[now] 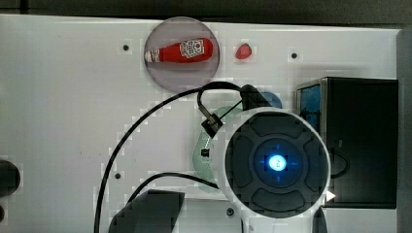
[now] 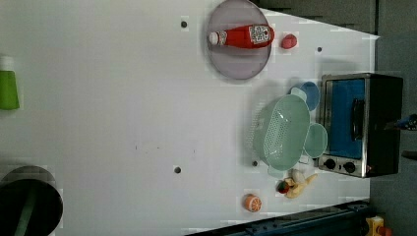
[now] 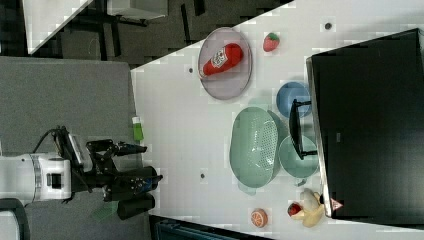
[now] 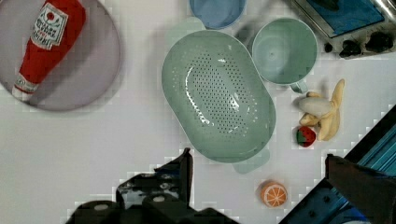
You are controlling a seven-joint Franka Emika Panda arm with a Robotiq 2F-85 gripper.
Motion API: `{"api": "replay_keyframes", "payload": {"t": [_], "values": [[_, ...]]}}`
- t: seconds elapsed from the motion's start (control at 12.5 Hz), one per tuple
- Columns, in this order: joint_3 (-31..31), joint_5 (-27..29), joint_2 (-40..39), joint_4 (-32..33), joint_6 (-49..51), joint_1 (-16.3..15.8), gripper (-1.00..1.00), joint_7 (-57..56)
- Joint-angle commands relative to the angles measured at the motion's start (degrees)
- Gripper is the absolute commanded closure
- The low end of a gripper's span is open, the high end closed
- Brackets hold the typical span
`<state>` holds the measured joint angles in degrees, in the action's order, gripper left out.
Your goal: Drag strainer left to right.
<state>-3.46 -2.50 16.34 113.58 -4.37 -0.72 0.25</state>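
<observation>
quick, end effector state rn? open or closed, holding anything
End effector: open and holding nothing; the strainer lies free on the table, not between the fingers.

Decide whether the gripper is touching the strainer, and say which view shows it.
Apart. In the right view the open gripper hangs at the table's edge, with bare white table between it and the strainer.

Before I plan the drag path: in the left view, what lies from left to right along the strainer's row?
strainer → green bowl → toaster oven
</observation>
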Motion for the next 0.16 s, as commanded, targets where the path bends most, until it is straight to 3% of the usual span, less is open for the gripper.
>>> {"api": "replay_keyframes", "payload": {"t": [0.08,0.16], "values": [[-0.89,-0.36,0.24,-3.45,1.93,-0.58,-1.0,-3.36],[-0.84,-0.36,0.27,-3.45,1.93,-0.58,-1.0,-3.36]]}}
